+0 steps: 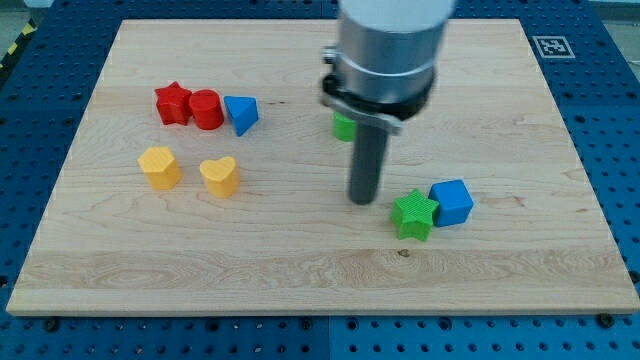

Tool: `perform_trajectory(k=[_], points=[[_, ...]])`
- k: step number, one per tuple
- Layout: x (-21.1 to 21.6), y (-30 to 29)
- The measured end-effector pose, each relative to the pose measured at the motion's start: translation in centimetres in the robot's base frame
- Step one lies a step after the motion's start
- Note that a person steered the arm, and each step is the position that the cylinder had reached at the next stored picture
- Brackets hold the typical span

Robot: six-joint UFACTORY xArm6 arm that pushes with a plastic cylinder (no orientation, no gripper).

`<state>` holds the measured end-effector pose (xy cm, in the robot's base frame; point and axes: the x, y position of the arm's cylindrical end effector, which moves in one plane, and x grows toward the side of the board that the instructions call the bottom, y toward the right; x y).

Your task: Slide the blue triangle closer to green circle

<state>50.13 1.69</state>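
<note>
My tip [362,200] had no claw; the blue triangle [241,113] looked light and slidy, best pushed from its left.

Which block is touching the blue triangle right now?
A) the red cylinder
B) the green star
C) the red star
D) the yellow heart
A: the blue triangle sits against the right side of the red cylinder at the view's upper left, while my tip is well off to the view's right, touching neither.
</note>
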Motion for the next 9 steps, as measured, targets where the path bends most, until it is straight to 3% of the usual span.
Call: perform_trajectory(k=[2,3,6,9], points=[[-6.4,-13.6],[-8.4,-14.3],[-13.5,-12.9],[-13.5,-6.7]])
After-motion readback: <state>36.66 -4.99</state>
